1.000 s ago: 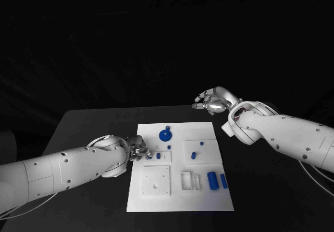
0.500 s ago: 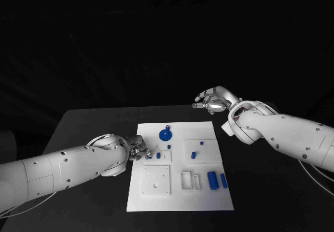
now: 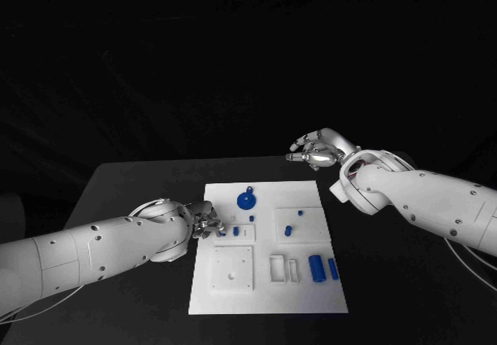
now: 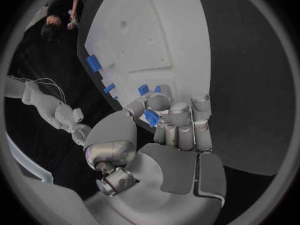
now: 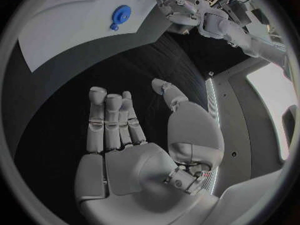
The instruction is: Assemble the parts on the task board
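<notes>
The black worktop [image 3: 135, 187] is carrying the white task board [image 3: 267, 287], which is lying lengthwise at its middle. The left arm [image 3: 83, 255] is reaching in over the near side of the worktop, and its left hand [image 3: 204, 219] is resting at the board's left edge, fingers curled together; the left wrist view shows those fingers [image 4: 181, 127] pinching a small blue part [image 4: 151, 117] against the thumb, just above the board's edge. The right arm [image 3: 435, 205] is crossing the worktop's far right corner, and the right hand [image 3: 317, 151] is hanging beyond the board's far edge, well apart from it — in the right wrist view its fingers [image 5: 112, 120] are lying straight side by side with the thumb apart, holding nothing. On the board, a square raised plate [image 3: 232, 269] is sitting near the left front, with a narrow rectangular frame [image 3: 281, 269] beside it. Two blue cylinders [image 3: 323, 269] are lying side by side toward the right front. A round blue disc [image 3: 246, 200] is lying near the far end of the board. Toward the middle, a short blue peg [image 3: 288, 231] is standing in a square block, a small blue stud [image 3: 300, 213] is sitting beyond it, and another blue peg [image 3: 235, 231] is standing just beside the left hand.
</notes>
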Robot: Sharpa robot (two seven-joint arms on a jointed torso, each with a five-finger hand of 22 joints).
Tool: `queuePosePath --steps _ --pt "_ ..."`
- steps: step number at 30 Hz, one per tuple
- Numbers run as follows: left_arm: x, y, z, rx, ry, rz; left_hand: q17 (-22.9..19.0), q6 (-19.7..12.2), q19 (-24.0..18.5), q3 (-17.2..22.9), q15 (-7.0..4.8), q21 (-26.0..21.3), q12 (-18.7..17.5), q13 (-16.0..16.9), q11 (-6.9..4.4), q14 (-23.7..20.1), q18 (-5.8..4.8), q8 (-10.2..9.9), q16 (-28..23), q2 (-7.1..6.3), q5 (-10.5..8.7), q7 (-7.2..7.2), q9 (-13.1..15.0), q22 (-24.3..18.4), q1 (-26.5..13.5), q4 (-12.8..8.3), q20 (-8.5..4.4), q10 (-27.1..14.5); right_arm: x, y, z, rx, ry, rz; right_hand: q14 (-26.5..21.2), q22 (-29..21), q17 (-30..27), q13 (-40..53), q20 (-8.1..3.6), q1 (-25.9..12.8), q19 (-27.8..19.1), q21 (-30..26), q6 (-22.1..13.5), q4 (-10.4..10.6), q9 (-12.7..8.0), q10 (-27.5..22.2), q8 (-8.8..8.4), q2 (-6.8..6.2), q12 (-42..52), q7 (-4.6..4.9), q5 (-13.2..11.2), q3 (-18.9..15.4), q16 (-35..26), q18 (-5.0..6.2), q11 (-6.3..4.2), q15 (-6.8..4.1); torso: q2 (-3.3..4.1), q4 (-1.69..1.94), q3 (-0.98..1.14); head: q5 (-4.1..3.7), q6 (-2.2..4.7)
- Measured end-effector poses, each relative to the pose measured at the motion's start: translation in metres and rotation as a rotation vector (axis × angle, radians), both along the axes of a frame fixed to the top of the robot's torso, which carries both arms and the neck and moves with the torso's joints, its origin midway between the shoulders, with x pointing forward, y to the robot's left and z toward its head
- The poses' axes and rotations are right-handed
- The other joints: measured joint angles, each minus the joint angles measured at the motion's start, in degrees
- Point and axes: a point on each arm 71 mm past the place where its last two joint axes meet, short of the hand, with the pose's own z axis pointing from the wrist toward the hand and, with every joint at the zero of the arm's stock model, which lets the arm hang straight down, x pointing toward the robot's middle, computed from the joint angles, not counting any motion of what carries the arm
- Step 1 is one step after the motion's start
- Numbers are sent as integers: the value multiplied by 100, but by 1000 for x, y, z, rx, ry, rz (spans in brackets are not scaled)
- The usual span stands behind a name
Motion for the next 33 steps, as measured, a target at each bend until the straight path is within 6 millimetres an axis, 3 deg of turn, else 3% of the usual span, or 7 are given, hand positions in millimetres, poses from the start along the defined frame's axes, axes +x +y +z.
queuePosePath --steps 11,14,18,33 --pt "1 2 0 8 3 3 6 24 0 -8 -14 2 5 8 1 13 0 29 19 8 13 -2 6 1 -8 -6 0 1 0 0 0 0 0 0 0 4 -6 0 1 0 -1 0 -4 0 0 0 0 0 0 -4 0 0 0 0 0 0 1 -2 5 8 4" --pt "1 3 0 10 5 3 23 26 0 -13 -17 41 56 32 -1 16 0 72 44 45 268 -4 -3 4 -45 -18 0 -1 0 0 0 0 0 0 0 4 -6 -5 1 0 -1 0 -4 0 0 0 0 0 0 -4 0 0 0 0 0 0 1 -2 6 7 4" --pt "1 4 0 11 6 3 28 27 0 -14 -17 44 56 39 -20 17 0 73 44 78 354 -4 -12 4 -78 -33 0 -20 0 -1 0 0 0 -1 0 4 -6 -5 2 0 -2 0 -4 0 0 0 0 0 -1 -4 0 0 0 0 0 0 1 -2 6 4 -2" --pt "1 3 0 13 6 2 33 28 0 -14 -17 44 84 46 -20 17 0 106 66 120 381 -3 -29 3 -120 -66 0 -20 0 0 0 0 0 0 0 3 -5 -6 3 0 -3 0 -5 0 0 0 4 0 23 -5 0 0 0 0 0 0 1 0 3 13 8"
